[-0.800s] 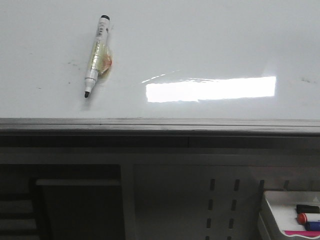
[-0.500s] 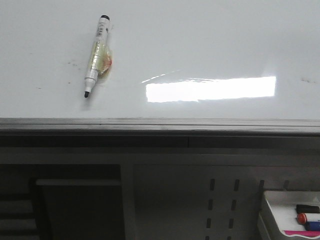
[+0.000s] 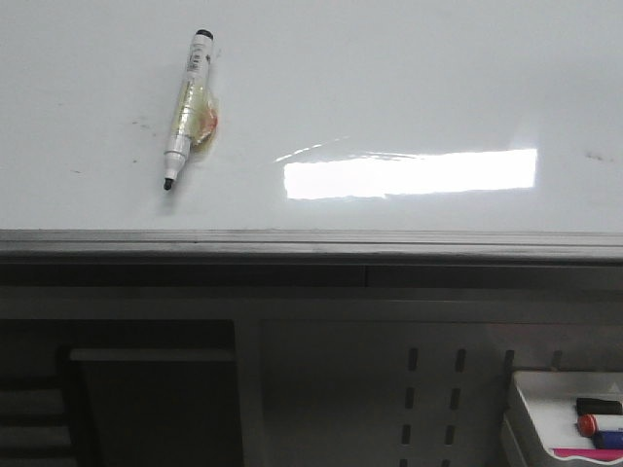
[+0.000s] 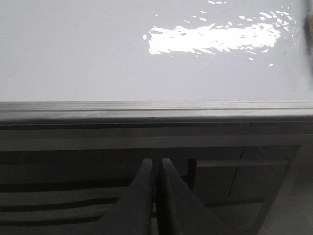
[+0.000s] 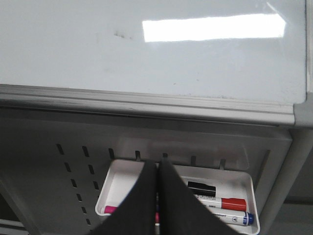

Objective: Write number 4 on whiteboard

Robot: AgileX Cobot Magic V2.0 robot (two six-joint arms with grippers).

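No 4 is on the whiteboard [image 3: 409, 88] yet; both tools [image 4: 156, 169] [image 5: 157, 169], closed and empty, must fetch the marker [image 3: 185, 107] lying on it.

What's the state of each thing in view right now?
whiteboard: no 4 written, only faint smudges and glare.
black marker: uncapped, lying on the board, ungripped.
marker tray: holds black, red and blue markers.
left gripper: shut, empty.
right gripper: shut, empty, over the tray.
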